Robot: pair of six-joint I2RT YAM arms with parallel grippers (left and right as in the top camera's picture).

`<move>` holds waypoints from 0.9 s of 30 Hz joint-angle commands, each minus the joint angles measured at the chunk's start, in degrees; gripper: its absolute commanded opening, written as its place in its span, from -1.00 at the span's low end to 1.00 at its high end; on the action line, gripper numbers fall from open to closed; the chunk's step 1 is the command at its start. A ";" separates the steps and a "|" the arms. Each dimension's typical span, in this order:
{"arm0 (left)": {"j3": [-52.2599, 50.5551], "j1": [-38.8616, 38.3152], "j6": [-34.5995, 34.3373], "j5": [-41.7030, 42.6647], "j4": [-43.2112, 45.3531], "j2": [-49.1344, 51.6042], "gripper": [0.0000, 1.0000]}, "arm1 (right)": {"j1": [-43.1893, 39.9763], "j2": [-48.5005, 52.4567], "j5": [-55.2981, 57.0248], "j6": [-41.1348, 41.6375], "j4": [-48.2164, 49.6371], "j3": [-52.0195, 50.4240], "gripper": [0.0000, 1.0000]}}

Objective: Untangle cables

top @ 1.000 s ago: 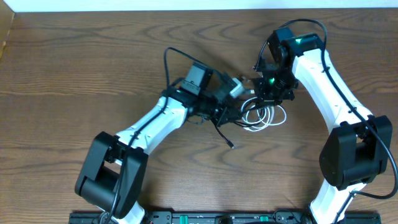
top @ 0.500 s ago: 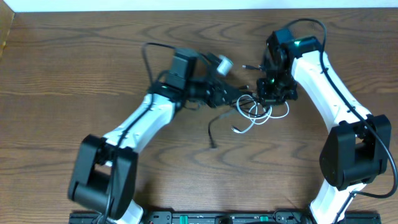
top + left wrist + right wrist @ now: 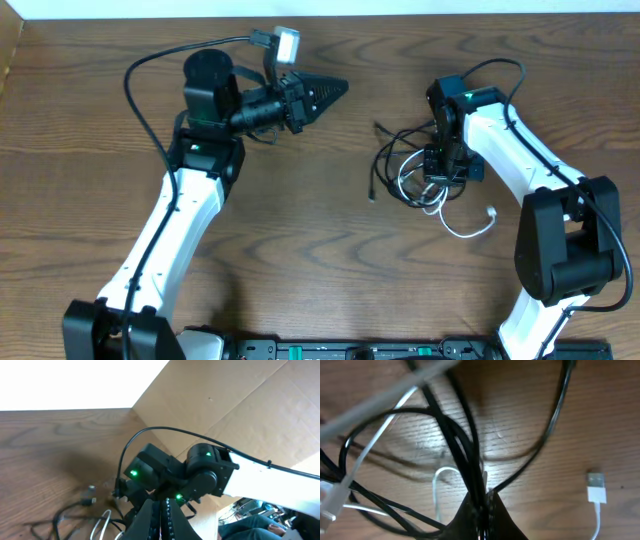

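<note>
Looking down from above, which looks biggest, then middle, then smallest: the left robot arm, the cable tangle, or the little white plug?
1. left robot arm, stretched far across the table
2. cable tangle
3. white plug, just a tiny speck

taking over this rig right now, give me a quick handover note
left gripper: shut, empty, off to the left, well apart from the bundle.
right gripper: shut on the black cable, low over the bundle.
white cable: looped in with the black one, one plug end lying free beside it.
done: nothing separated yet.
left: pull the two apart and lay them down separately.
</note>
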 commanded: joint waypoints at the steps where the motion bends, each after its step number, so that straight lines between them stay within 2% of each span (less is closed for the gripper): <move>1: 0.55 -0.07 -1.44 0.68 -1.73 0.37 -0.85 | -0.98 -1.07 -5.31 -3.52 -0.79 1.97 -0.93; 2: 0.55 -0.24 -1.20 0.70 -2.34 0.55 -0.85 | -1.09 -1.14 -6.69 -4.42 -1.11 2.56 -0.92; 4: 0.55 -1.44 4.11 -0.37 -8.07 1.55 -0.85 | -1.33 -2.14 -13.57 -9.09 -1.55 4.33 -0.87; 8: 0.55 -4.07 10.45 -9.53 -19.26 3.15 -0.85 | -1.46 -5.16 -23.08 -15.13 -1.60 6.40 -0.73; 10: 0.55 -5.60 11.72 -13.51 -22.56 4.11 -0.82 | -1.64 -6.91 -23.15 -15.10 -1.57 7.04 -0.34; 12: 0.55 -7.02 11.65 -17.03 -24.09 5.20 -0.67 | -2.27 -9.01 -22.95 -14.80 -1.44 7.37 0.10; 13: 0.52 -7.74 11.65 -18.71 -24.57 5.86 -0.56 | -2.64 -9.92 -22.16 -13.94 -1.36 7.37 0.26; 14: 0.52 -8.35 11.63 -20.33 -24.94 6.36 -0.46 | -3.04 -10.69 -21.40 -13.09 -1.36 7.37 0.33; 19: 0.52 -11.87 6.99 -33.79 -27.36 10.08 -0.24 | -5.70 -12.50 -19.30 -10.95 -1.36 7.37 0.37; 22: 0.52 -13.81 4.00 -40.89 -26.38 13.00 -0.23 | -6.27 -12.35 -19.30 -10.97 -1.64 7.34 0.37; 27: 0.52 -17.07 4.09 -47.63 -19.74 18.88 -0.22 | -6.21 -12.35 -18.86 -10.99 -1.07 7.34 0.44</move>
